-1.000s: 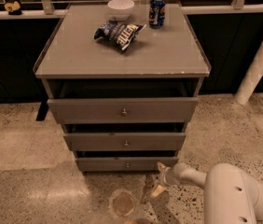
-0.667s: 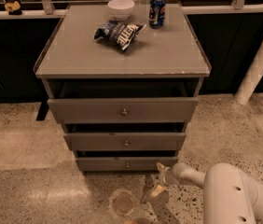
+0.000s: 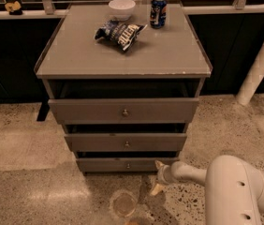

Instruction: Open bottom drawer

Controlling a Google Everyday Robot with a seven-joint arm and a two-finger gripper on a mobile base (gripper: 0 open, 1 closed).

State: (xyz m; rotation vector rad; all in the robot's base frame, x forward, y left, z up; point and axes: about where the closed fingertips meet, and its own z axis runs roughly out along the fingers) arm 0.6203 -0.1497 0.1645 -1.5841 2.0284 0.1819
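The grey cabinet (image 3: 122,55) has three grey drawers, each with a small round knob. The bottom drawer (image 3: 104,165) is the lowest one, and its knob (image 3: 128,165) sits at the centre of its front. All three fronts stand slightly out from the frame, with dark gaps above them. My gripper (image 3: 157,177) is low near the floor, just right of the bottom drawer's front, pointing left. Its fingers are spread and hold nothing. One fingertip (image 3: 159,164) is near the drawer's right end. The gripper is right of the knob and apart from it.
On the cabinet top lie a chip bag (image 3: 119,33), a white bowl (image 3: 121,7) and a blue can (image 3: 158,11). A white post (image 3: 260,62) leans at the right. A round mark (image 3: 122,204) is on the speckled floor. My white arm (image 3: 235,186) fills the lower right.
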